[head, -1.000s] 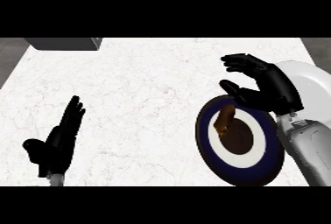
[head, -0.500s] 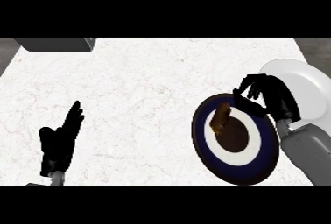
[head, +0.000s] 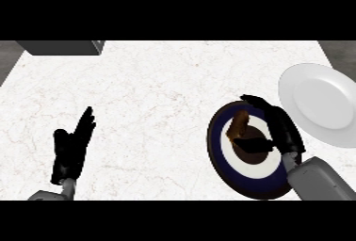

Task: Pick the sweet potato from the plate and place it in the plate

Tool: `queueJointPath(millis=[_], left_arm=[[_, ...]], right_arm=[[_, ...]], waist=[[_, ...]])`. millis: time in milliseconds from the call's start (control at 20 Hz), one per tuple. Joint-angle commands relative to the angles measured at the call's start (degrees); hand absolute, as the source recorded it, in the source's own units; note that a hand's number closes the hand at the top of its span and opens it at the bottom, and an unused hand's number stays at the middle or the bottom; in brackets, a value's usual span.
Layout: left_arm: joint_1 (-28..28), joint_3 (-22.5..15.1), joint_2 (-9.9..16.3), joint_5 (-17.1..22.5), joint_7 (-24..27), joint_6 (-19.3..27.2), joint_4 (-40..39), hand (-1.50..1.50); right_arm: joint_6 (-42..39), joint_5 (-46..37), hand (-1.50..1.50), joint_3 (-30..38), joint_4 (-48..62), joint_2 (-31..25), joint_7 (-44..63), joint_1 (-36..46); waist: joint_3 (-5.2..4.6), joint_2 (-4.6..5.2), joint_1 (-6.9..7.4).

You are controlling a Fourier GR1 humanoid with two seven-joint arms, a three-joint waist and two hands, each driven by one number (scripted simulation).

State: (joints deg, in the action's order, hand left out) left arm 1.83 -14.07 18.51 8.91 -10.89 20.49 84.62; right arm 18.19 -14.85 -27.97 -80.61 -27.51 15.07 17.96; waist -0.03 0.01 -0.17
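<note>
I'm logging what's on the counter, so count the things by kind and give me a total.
Plates: 2, a navy plate and a white plate
Sweet potato: 1
Grey box: 1
Total: 4

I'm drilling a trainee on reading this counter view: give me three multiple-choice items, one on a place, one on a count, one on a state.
1. Where does the brown sweet potato lie?
A. on the dark blue plate with the white centre
B. on the plain white plate
C. on the bare counter

2. How many plates show?
A. one
B. two
C. three

3. The left hand is:
A. curled round the potato
B. open, fingers straight
C. pressing a plate

Answers: 1 A, the potato sits within the blue rim. 2 B, blue and white. 3 B, it rests apart at the view's left.
</note>
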Motion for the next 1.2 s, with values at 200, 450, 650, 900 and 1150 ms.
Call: queueJointPath(millis=[200,450,650,900,1150], left_arm=[[1.1,0.0,-0.9,-0.7,0.0,-0.8,-1.5,0.0],[1.7,1.0,0.1,0.2,-1.3,-2.5,0.2,0.0],[1.6,1.9,-0.8,0.0,0.2,-2.5,-2.0,0.0],[4.1,2.8,-2.3,-0.9,0.0,-2.9,-5.7,0.0],[2.2,2.3,-3.6,-3.8,-1.7,-2.2,-2.5,0.0]], right_arm=[[-15.2,-11.0,-1.5,-7.4,-0.9,-5.2,19.9,10.4],[-31.3,-6.6,-1.5,-7.1,1.0,-2.0,31.0,20.2],[-40.0,-1.7,-1.5,-6.7,4.3,1.0,35.3,20.4],[-45.8,-1.2,-1.5,-4.3,11.5,5.5,37.4,23.4],[-47.3,-5.4,-1.5,-0.6,14.3,5.6,33.7,20.6]], waist=[[-0.13,-0.12,0.84],[-0.08,-0.1,1.49],[-0.05,0.01,0.87],[-0.01,0.12,0.53],[0.03,0.02,0.44]])
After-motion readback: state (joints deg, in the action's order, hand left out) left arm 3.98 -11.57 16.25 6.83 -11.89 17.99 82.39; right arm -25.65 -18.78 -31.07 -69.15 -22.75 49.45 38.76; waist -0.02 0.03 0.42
